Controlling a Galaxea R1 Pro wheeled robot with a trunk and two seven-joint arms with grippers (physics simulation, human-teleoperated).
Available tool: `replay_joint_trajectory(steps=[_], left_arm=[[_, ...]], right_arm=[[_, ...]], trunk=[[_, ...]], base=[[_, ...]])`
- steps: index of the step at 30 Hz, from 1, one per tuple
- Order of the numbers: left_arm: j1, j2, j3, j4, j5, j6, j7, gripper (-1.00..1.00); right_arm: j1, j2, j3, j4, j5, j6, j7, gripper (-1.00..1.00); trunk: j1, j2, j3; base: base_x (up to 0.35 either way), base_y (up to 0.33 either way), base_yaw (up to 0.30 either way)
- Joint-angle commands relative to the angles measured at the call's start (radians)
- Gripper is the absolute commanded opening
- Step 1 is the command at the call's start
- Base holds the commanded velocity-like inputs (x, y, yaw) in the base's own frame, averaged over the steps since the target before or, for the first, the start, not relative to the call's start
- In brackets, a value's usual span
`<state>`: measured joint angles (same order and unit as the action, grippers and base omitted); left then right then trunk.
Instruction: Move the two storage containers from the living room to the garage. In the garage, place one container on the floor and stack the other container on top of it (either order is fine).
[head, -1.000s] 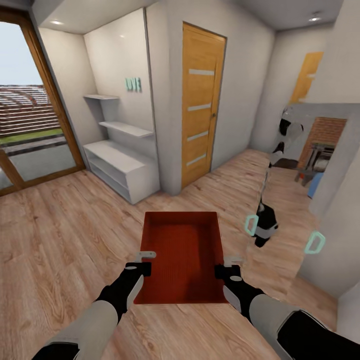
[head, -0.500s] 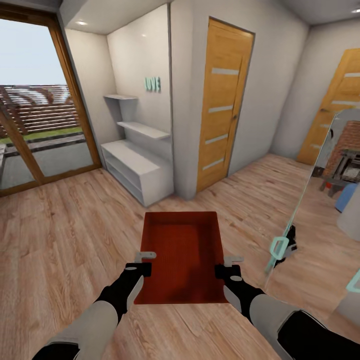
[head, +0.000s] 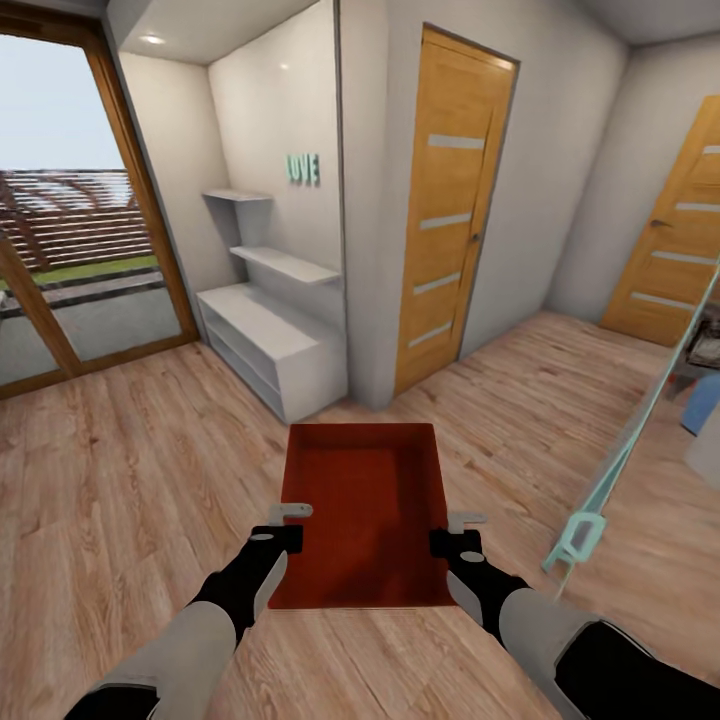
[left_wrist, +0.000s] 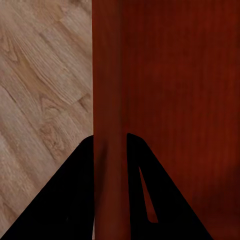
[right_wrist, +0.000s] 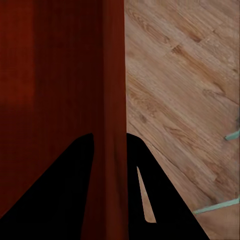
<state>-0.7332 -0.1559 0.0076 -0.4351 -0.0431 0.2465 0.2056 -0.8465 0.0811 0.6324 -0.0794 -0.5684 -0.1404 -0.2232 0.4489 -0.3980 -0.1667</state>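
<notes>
One orange-red storage container (head: 365, 505), a topless box, hangs in front of me above the light wood-plank floor (head: 120, 480). My left gripper (head: 285, 530) is shut on its left wall, my right gripper (head: 452, 532) on its right wall. In the left wrist view the thin wall (left_wrist: 110, 150) stands between the two black fingers (left_wrist: 75, 200). The right wrist view likewise has the wall (right_wrist: 112, 140) pinched between the fingers (right_wrist: 150, 200). The box is empty inside.
A white low shelf unit (head: 270, 345) stands in an alcove ahead on the left, beside a glass door with a wood frame (head: 90, 210). Two orange wooden doors (head: 450, 200) (head: 680, 250) are shut ahead. A mint-green thin frame (head: 620, 460) leans at the right.
The whole view has swung left: the doors and shelf shifted right in the picture, and the brick fireplace area slid out at the right. The container and both grippers keep their hold.
</notes>
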Motion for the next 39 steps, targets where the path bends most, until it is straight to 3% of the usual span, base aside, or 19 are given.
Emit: replay_joint_trajectory(steps=[1,39], left_arm=[[0.0,0.001,-0.012,0.049,0.014,0.02,0.008,-1.0],[0.0,0.001,-0.012,0.047,0.012,0.02,0.008,-1.0]], right_arm=[[-0.002,-0.004,-0.019,-0.003,0.008,-0.004,-0.005,-1.0],[-0.002,-0.002,-0.019,-0.003,0.008,-0.004,-0.004,-1.0]], trunk=[[0.001,-0.002,-0.002],[0.001,-0.002,-0.002]], base=[[0.322,0.0,0.0],[0.322,0.0,-0.027]])
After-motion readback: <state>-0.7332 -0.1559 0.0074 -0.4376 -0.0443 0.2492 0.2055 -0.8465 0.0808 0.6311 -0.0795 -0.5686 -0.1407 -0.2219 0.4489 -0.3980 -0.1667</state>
